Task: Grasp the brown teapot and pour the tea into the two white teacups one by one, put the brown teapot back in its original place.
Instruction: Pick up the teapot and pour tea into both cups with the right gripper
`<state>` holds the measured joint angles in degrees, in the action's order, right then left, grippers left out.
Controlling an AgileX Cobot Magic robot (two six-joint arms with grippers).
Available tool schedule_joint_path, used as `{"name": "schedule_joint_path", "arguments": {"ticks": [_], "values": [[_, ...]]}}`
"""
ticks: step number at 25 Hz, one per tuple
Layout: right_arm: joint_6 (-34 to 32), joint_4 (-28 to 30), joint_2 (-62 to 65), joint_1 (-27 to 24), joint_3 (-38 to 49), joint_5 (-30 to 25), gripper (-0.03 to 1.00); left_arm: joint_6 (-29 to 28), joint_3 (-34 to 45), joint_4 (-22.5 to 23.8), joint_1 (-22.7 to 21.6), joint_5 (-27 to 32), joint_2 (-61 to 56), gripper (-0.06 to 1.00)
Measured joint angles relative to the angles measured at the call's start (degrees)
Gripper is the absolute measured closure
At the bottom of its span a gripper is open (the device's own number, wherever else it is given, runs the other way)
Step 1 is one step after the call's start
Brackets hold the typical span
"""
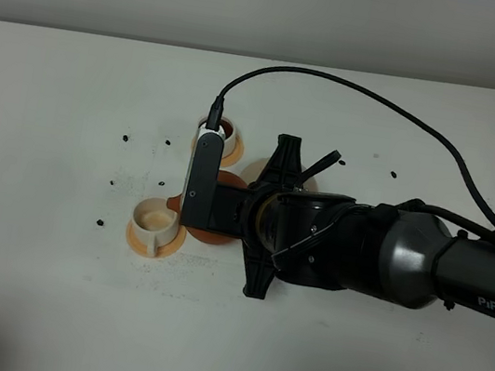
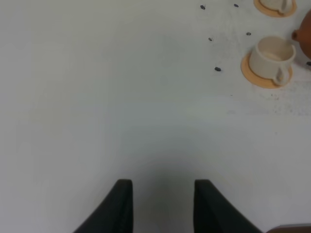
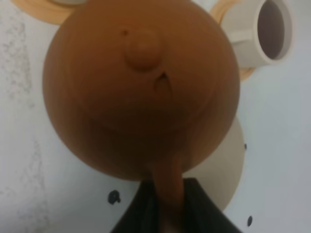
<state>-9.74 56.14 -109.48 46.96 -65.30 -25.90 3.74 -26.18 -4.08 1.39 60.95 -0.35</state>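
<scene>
The brown teapot (image 3: pixel 141 92) fills the right wrist view, lid knob up. My right gripper (image 3: pixel 167 194) is shut on its straight handle (image 3: pixel 167 179). From above, the teapot (image 1: pixel 213 234) shows only partly under the wrist camera, beside the nearer white teacup (image 1: pixel 156 218) on its orange coaster (image 1: pixel 140 241). Its spout (image 2: pixel 295 35) sits close to that cup's (image 2: pixel 272 54) rim. The second teacup (image 1: pixel 225 130) stands further back. The beige coaster (image 1: pixel 255 170) lies bare beside the teapot. My left gripper (image 2: pixel 163 182) hangs over bare table, jaws apart and empty.
Small black marks (image 1: pixel 125 139) dot the white table around the cups. The right arm (image 1: pixel 406 258) stretches in from the right edge, its cable (image 1: pixel 339 82) arching over the back of the table. The table's far edge meets a grey wall.
</scene>
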Motion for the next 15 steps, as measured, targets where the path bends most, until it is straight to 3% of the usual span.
{"name": "schedule_joint_path", "arguments": {"ticks": [15], "values": [[0.0, 7.2, 0.0, 0.4, 0.0, 0.2, 0.88, -0.1, 0.0, 0.0, 0.0, 0.0, 0.0, 0.65]]}}
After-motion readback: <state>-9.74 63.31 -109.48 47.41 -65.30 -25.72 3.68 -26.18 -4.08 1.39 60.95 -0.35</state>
